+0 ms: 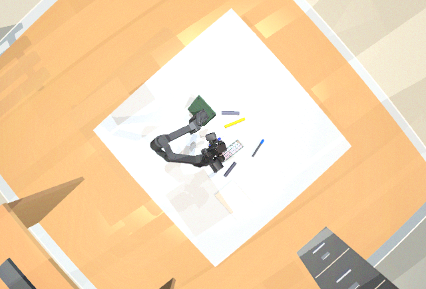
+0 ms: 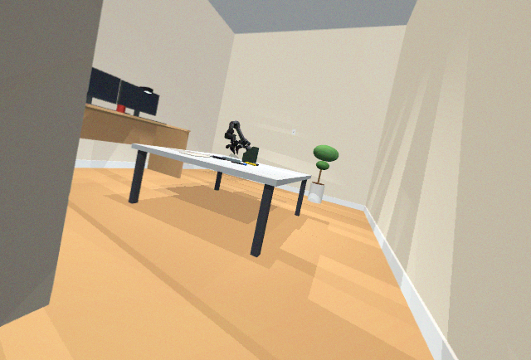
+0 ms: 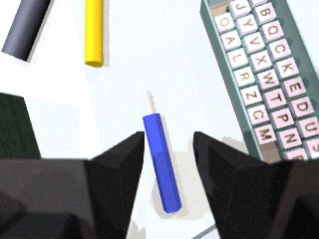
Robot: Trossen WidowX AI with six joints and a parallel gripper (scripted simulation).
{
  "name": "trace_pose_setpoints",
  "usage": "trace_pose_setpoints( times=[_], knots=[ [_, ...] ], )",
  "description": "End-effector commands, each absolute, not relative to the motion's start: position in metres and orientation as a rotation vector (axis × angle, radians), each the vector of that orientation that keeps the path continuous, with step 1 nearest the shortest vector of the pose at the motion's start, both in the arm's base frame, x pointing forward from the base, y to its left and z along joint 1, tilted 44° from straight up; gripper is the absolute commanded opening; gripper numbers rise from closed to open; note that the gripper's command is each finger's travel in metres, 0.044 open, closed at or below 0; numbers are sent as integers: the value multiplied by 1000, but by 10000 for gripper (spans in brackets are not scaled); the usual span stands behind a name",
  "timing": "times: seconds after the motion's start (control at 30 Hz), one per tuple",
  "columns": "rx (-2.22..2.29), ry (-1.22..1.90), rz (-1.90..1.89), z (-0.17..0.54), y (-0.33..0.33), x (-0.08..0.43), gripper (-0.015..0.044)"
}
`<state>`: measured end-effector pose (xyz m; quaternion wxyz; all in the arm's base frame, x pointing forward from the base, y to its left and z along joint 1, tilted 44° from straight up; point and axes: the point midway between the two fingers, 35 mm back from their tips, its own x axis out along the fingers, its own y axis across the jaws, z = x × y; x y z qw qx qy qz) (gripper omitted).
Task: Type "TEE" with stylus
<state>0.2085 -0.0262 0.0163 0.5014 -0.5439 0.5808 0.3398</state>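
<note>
So the black claw is partway open, a moderate gap between its fingers, and it isn't holding anything. The blue faceted stylus with the thin pale tip is lying on the white table. From the wrist, it shows in the gap between the fingers, tip pointing to the far side and leaning a bit left. From above, the claw hides part of it.

The green-cased keyboard with pale pink keys is just right of the stylus. Wrist cam shows T sitting between W and P, with E in the next row to the right.

Other stuff on the table: a yellow stick and a grey-blue cylinder, both on the far side of the keyboard seen from above. There's a dark pen with a bright blue end off to the right, and a short dark stick on the keyboard's near side. The dark green slab is over by the arm's base.
</note>
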Motion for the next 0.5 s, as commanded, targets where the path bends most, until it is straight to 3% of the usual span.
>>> trace_pose_setpoints(
  times=[0.0, 0.47],
  knots=[
    [-1495, 1243, 1075, 11, -35, 190, 150],
    [-1495, 1244, 1075, 9, -37, 190, 150]
  ],
)
